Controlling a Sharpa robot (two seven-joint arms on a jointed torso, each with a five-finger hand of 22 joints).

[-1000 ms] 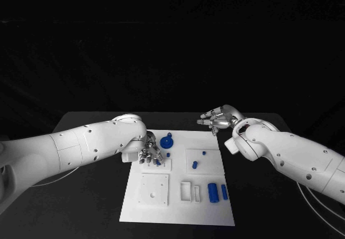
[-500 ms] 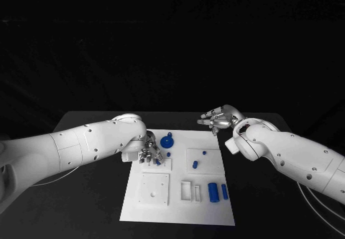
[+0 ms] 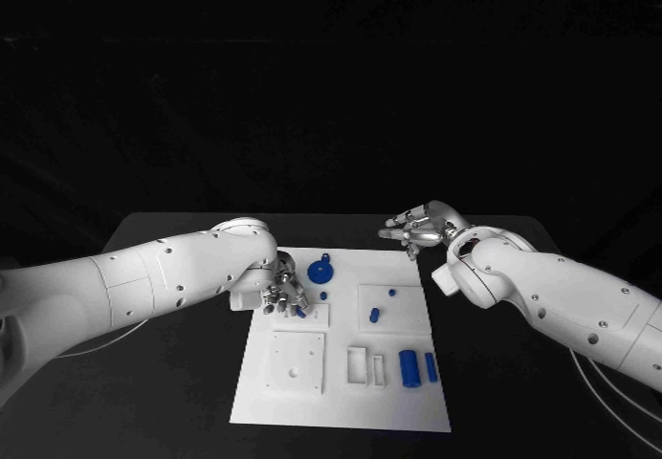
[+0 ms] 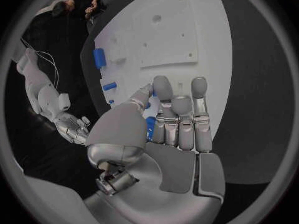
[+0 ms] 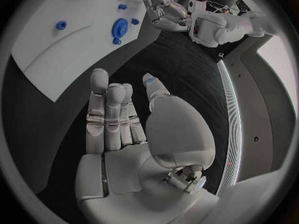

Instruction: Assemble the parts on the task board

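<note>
White board point(image 3: 345, 402) lies mid-tabletop point(image 3: 165, 239). Our left hand point(image 3: 283, 295) pinches a small blue part point(image 4: 150, 125) at the board's ten o'clock; our right hand point(image 3: 418, 227) hovers empty, fingers apart, off its one o'clock corner.

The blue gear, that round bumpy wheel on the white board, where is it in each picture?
Head view: the blue gear lies at the far end of the task board, just beyond the left hand.
Left wrist view: I cannot make it out there.
Right wrist view: the gear lies near the board's edge, beyond the right hand.
Shared landmark: the left hand, which also shows in the right wrist view close to the gear.
</note>
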